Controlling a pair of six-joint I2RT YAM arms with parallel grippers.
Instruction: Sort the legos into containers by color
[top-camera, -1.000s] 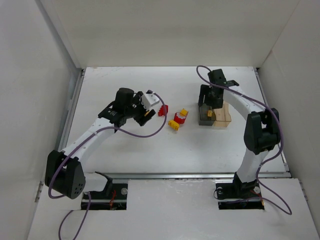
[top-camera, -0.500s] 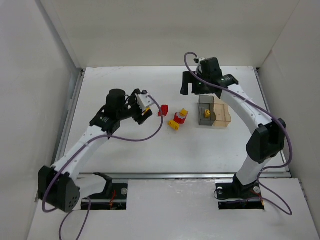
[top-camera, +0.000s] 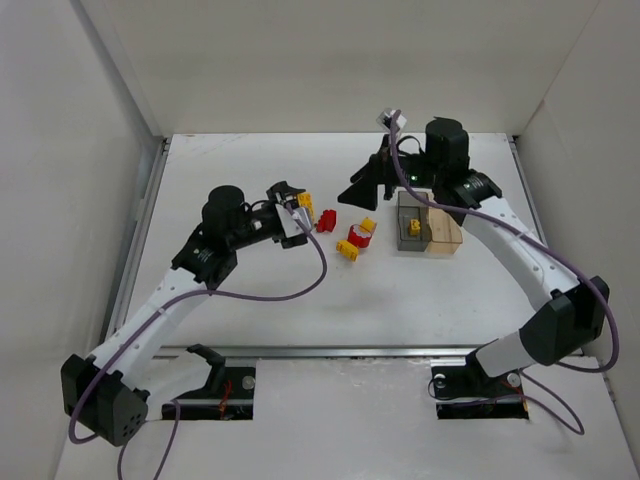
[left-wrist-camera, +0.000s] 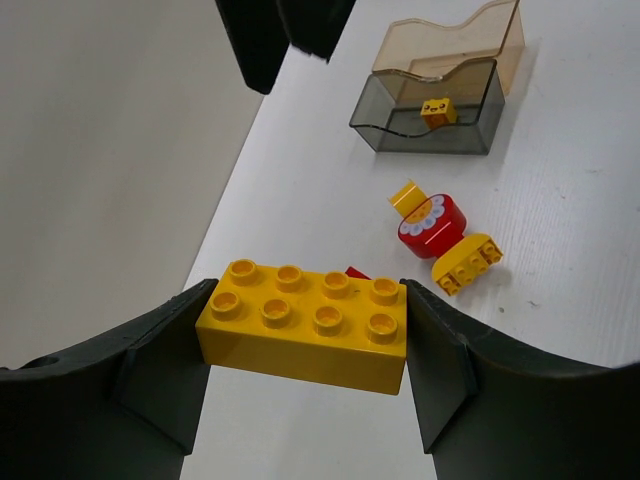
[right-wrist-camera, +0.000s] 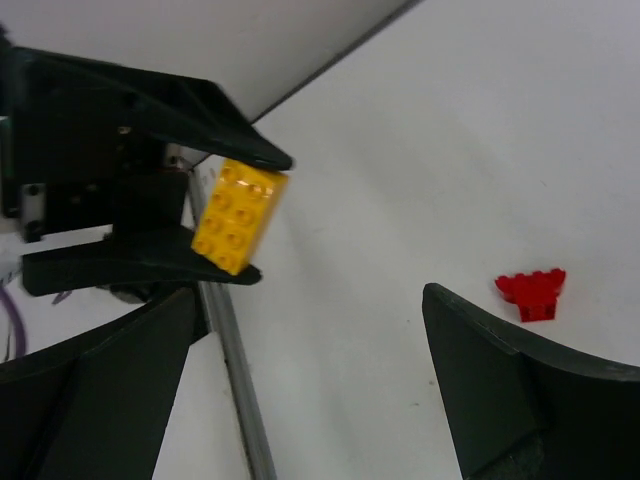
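My left gripper (top-camera: 297, 211) is shut on a yellow two-by-four lego (top-camera: 304, 203) and holds it above the table; in the left wrist view the lego (left-wrist-camera: 305, 322) sits clamped between both fingers (left-wrist-camera: 150, 370). My right gripper (top-camera: 365, 186) is open and empty, above the table left of the containers, and its wrist view shows the held lego (right-wrist-camera: 238, 215). The dark grey container (top-camera: 408, 238) holds one small yellow lego (top-camera: 414, 228). The clear tan container (top-camera: 445, 232) joins it on the right. A red lego (top-camera: 325, 220) lies just right of my left gripper.
A round red piece (top-camera: 360, 236) with a yellow piece (top-camera: 368, 224) on it and a yellow lego (top-camera: 347, 251) lie mid-table between the arms. White walls close in the table at the back and on both sides.
My right gripper has left the containers and swung left and up, leaving a small yellow lego in the grey one. My left gripper has turned and moved a little right with its yellow lego.
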